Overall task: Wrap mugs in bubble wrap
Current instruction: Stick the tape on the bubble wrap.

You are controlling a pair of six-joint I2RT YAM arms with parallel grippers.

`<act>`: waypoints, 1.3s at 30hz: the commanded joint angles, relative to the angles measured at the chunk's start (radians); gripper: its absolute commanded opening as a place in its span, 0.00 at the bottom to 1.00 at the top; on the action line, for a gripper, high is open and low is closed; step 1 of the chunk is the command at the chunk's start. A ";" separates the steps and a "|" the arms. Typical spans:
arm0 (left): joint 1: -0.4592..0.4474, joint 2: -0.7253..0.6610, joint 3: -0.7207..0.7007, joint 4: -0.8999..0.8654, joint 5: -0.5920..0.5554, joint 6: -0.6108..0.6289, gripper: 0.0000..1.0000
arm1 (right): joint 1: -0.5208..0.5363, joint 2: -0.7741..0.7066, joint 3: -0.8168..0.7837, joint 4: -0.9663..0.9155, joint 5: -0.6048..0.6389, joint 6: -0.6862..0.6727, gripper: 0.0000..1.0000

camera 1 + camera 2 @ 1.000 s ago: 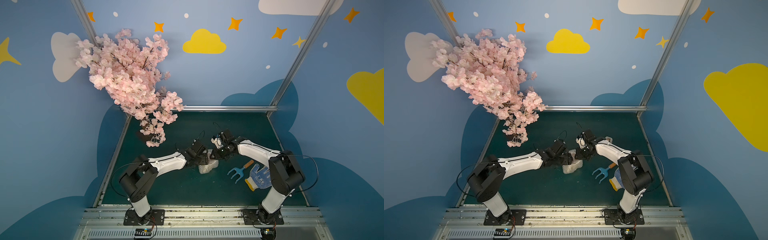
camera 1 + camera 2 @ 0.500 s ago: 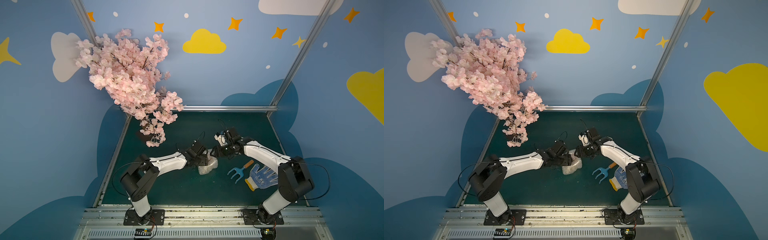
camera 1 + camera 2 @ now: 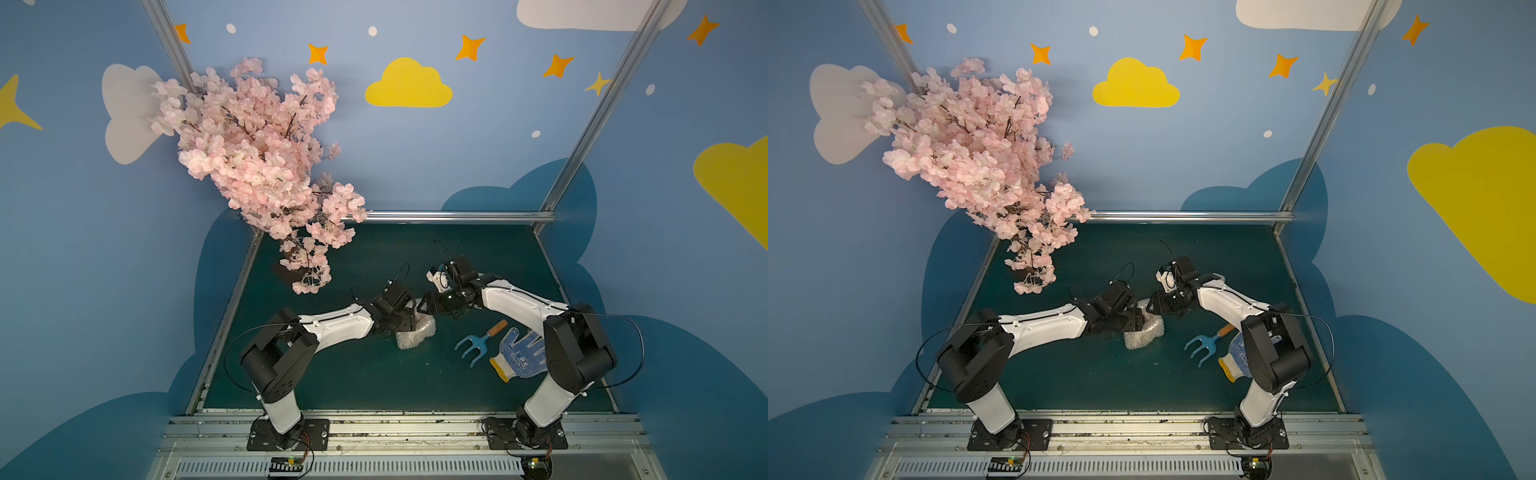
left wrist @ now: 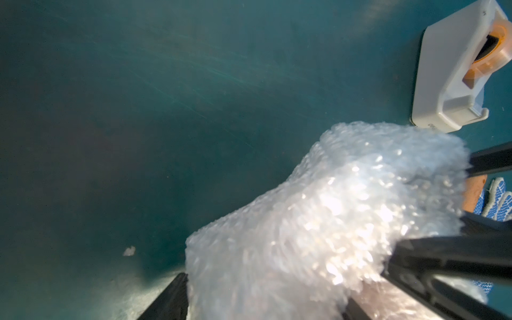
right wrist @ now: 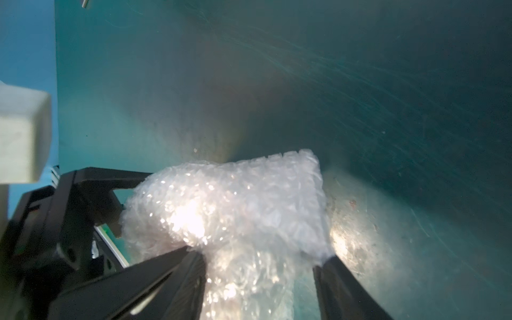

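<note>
Bubble wrap sits clamped between left end effector fingers.

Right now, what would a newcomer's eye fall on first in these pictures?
The pink blossom tree leaning out of the far left corner grabs attention first. Next, the bubble wrap bundle at the centre of the green table, the left claw closed around it, the right claw open astride a flap. A blue hand rake and dotted glove lie by the right arm.

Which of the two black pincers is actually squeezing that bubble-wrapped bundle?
The left arm's black pincer: its fingers press both sides of the clear bubble wrap bundle. The right arm's pincer stands open, a gap beside one finger.
</note>
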State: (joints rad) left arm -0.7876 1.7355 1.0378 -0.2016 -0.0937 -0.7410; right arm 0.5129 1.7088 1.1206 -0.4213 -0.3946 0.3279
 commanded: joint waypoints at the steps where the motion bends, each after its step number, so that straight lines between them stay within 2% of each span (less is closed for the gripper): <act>1: -0.002 0.019 -0.004 -0.058 0.005 0.016 0.73 | -0.011 0.004 0.013 0.036 -0.019 0.028 0.60; 9: -0.002 0.017 -0.004 -0.056 0.005 0.015 0.73 | -0.030 -0.048 -0.007 0.098 -0.075 0.058 0.60; 18: -0.006 0.014 -0.004 -0.060 0.006 0.014 0.73 | -0.040 0.021 0.005 0.058 -0.012 0.065 0.58; 26: -0.006 0.011 -0.002 -0.068 0.003 0.019 0.73 | -0.040 0.066 0.025 0.017 -0.008 0.051 0.58; 30: -0.006 0.010 -0.005 -0.067 0.003 0.017 0.73 | -0.039 0.005 0.038 -0.003 0.036 0.046 0.57; 34: -0.006 0.010 -0.005 -0.065 0.003 0.018 0.73 | -0.039 -0.124 0.002 0.003 0.106 0.065 0.59; 39: -0.005 0.015 -0.002 -0.062 0.003 0.017 0.73 | -0.017 -0.268 -0.124 0.063 -0.012 0.067 0.65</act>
State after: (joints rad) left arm -0.7883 1.7355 1.0378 -0.2050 -0.0895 -0.7410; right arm 0.4767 1.4956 1.0592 -0.3706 -0.3504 0.3946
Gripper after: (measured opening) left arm 0.730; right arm 0.647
